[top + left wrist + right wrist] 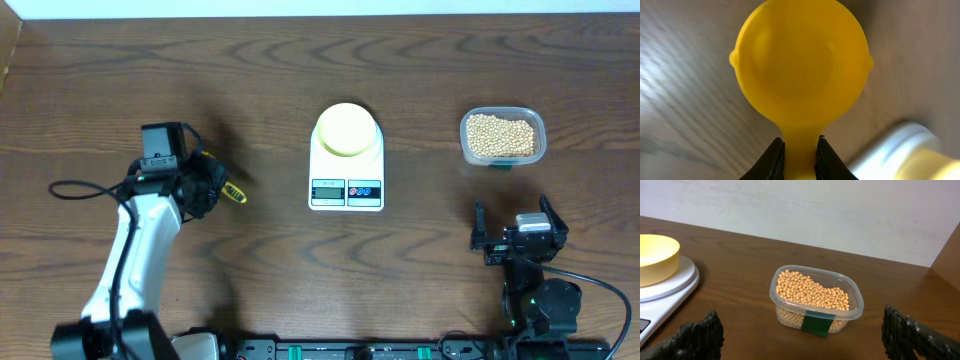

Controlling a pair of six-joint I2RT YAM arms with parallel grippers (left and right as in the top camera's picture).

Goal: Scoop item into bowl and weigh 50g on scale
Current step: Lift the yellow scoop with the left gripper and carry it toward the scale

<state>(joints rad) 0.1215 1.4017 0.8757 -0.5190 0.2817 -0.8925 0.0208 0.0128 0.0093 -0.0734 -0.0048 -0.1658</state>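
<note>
The pale yellow bowl (346,129) sits on the white scale (346,185) at the table's middle; both show at the left edge of the right wrist view, the bowl (655,257) on the scale (670,290). The beans (500,136) fill a clear tub (536,130) at the right, seen close in the right wrist view (812,291). My left gripper (800,145) is shut on the handle of a bright yellow scoop (801,65), whose cup is empty. In the overhead view only the scoop's end (234,194) shows beside the left gripper (205,188), left of the scale. My right gripper (805,335) is open and empty, in front of the tub.
The left arm's black cable (75,188) loops in the air at the far left. A pale wall (840,210) stands behind the table's far edge. The tub (815,302) carries a green label.
</note>
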